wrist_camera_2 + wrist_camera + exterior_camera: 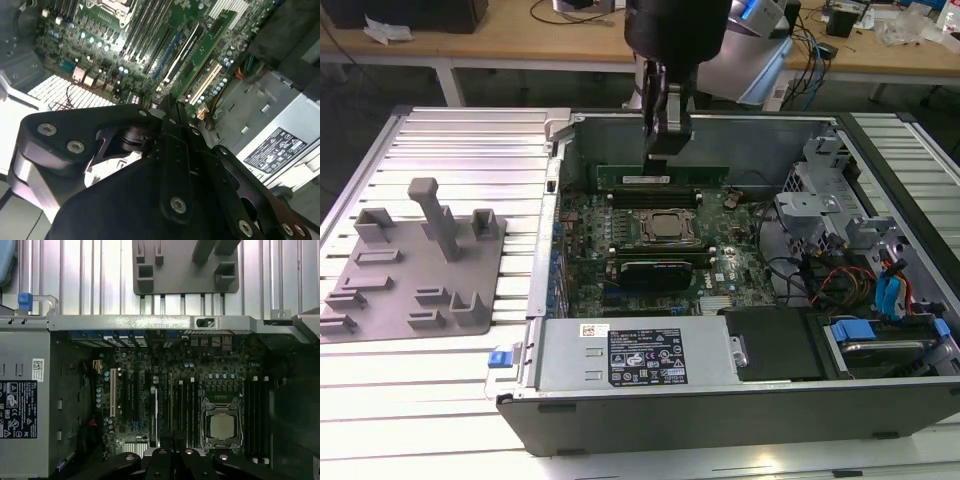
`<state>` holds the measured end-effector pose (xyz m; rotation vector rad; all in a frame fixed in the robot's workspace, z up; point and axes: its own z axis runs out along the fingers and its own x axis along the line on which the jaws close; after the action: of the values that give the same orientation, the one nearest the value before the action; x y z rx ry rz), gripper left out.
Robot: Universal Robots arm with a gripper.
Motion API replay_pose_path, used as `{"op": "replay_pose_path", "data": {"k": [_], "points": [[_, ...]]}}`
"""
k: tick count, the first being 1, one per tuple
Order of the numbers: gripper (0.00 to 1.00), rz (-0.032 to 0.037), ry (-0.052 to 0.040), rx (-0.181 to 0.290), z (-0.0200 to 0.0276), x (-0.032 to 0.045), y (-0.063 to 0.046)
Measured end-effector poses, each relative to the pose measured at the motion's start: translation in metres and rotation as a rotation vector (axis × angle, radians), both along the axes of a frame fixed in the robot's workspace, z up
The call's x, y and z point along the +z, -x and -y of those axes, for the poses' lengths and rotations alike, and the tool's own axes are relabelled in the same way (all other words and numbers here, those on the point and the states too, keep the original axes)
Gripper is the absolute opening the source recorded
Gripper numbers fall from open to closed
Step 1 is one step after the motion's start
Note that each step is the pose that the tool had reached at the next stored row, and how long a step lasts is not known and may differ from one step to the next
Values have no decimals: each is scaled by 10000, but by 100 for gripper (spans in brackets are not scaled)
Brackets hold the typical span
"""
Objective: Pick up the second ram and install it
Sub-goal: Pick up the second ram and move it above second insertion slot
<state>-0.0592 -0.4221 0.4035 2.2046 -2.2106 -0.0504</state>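
Note:
The second ram (700, 177) is a long green stick with a white label, standing on edge over the memory slots just behind the processor socket (668, 227) inside the open computer case (720, 420). My gripper (665, 153) comes down from above and is shut on the stick's upper edge near its middle. In the second wrist view the black gripper (167, 107) has its fingers drawn together above the motherboard (150, 45). In the first wrist view the gripper (172, 457) hangs over the motherboard's slots beside the processor socket (221, 426).
A grey fixture plate (410, 270) with upright posts lies on the ribbed table at the exterior view's left. Inside the case sit a black card (660, 270), a power supply (640, 355), drive bays with blue tabs (880, 300) and loose cables (820, 280).

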Motion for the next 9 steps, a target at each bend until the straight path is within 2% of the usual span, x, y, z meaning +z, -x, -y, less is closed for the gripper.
{"op": "replay_pose_path", "data": {"k": [3,6,9], "points": [[9,0,-1,-36,-43,-45,-53],[9,1,-2,-37,-128,-100,-78],[9,-2,0,-39,-178,-174,-104]]}}
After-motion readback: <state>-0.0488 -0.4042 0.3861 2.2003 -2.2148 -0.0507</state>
